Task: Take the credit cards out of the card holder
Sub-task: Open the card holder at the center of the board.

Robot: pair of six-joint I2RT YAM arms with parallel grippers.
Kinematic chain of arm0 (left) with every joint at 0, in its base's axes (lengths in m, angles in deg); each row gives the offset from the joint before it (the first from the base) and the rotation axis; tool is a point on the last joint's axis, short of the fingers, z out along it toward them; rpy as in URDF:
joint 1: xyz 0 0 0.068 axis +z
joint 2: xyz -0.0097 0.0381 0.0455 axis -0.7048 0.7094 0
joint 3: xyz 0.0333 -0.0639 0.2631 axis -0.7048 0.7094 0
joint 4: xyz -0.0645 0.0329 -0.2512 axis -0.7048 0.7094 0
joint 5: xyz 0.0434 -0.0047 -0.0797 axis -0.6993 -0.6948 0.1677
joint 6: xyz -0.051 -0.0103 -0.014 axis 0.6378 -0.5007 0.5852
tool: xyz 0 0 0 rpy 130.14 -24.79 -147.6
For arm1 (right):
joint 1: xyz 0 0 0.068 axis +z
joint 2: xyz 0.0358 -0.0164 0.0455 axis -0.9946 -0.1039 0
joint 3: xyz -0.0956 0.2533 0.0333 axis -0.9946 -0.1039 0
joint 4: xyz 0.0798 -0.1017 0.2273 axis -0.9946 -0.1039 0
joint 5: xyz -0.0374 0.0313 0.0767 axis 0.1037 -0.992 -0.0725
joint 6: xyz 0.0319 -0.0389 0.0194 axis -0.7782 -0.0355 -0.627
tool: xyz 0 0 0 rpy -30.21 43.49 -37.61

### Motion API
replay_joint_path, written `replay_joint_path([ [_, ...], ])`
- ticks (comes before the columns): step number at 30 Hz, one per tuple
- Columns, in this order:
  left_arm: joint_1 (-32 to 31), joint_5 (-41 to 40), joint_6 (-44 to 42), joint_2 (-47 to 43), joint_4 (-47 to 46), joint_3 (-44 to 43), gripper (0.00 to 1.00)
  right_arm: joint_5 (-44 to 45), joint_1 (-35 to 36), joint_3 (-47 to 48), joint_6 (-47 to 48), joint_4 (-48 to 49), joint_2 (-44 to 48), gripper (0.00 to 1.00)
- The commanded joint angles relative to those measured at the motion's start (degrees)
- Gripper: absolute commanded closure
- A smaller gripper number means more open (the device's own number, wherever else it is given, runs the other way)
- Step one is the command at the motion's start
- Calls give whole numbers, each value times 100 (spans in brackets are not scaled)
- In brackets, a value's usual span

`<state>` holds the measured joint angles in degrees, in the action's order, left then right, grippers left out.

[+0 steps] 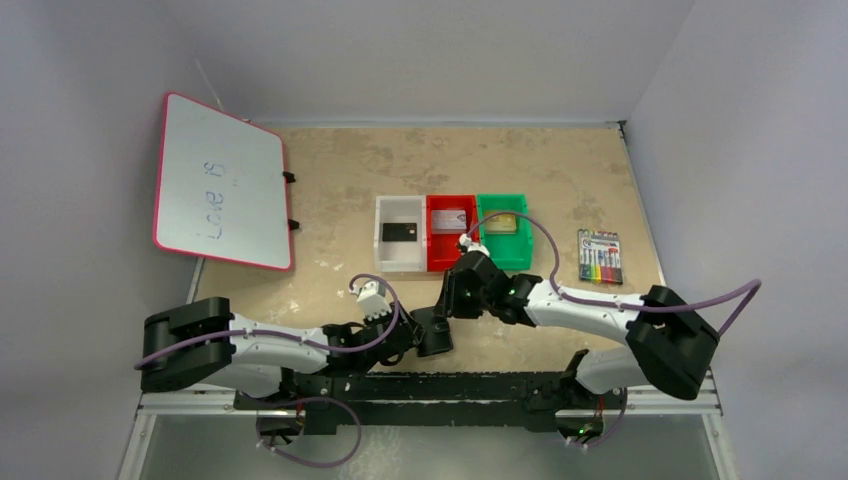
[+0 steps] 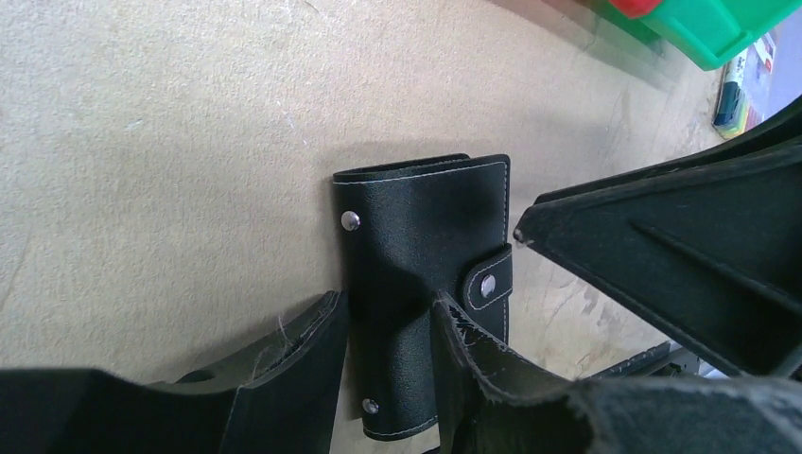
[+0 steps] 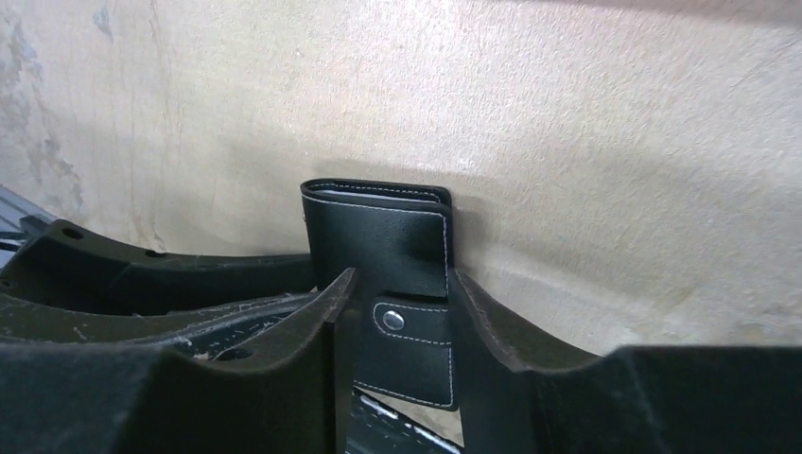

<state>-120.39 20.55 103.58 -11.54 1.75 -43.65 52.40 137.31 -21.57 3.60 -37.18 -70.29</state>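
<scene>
The left gripper (image 2: 388, 303) has its jaws part open at the spine side of the small black stitched-leather card holder (image 2: 416, 227), which is snapped shut at the near middle of the tan surface (image 1: 330, 170). The right gripper (image 3: 401, 279) is part open above it near the strap tab; if the two grip it and pull unevenly, I judge the smooth leather could twist and slip free. The left arm lies low, stretched rightward, and the right arm reaches leftward with its elbow bent and wrist tipped down. Beyond them lie the credit cards — black (image 1: 399, 232) in the white plastic bin (image 1: 381, 235), silver-grey (image 1: 448, 218) in the red bin (image 1: 432, 250), gold-tan (image 1: 500, 222) in the green bin (image 1: 508, 258).
</scene>
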Motion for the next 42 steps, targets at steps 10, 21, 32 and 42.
replay_joint_path([
  [10, -98, 142, 92, 577, 752, -13, 64, 1293, 682, 888, 286, -1491, -319, 56],
  [21, -102, 29, 153, 537, 820, 84, 65, 1303, 823, 1112, 402, -1607, -767, 53],
  [32, -102, -27, 201, 447, 808, 103, 65, 1724, 1123, 1514, 218, -2313, -853, 45],
  [42, -104, -10, 175, 482, 889, 30, 65, 1696, 1132, 1369, 86, -2166, -1051, 53],
])
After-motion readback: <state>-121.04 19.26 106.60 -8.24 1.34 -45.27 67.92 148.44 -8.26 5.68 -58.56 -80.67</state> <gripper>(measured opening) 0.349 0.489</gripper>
